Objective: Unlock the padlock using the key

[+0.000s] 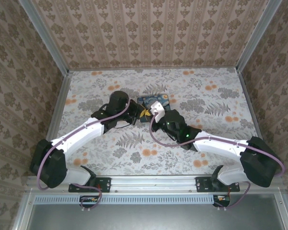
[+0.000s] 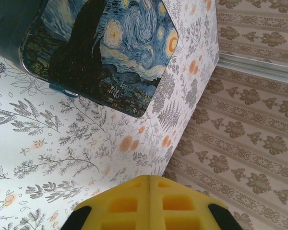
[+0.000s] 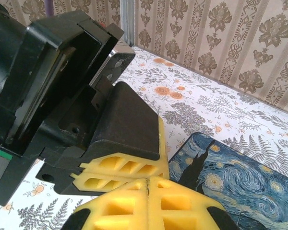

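Floral table (image 1: 206,139) beneath all. Starry-night box (image 2: 115,48) flat at its middle, both arms meeting at the near edge. Left gripper (image 2: 149,184) pressed together, nothing visibly pinched; right gripper (image 3: 148,184) likewise (pads flush). Cannot make out padlock or key.

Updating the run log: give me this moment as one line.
left gripper: shut | right gripper: shut, tips close against left's | painted box: flat on table | grasp: nothing visibly held
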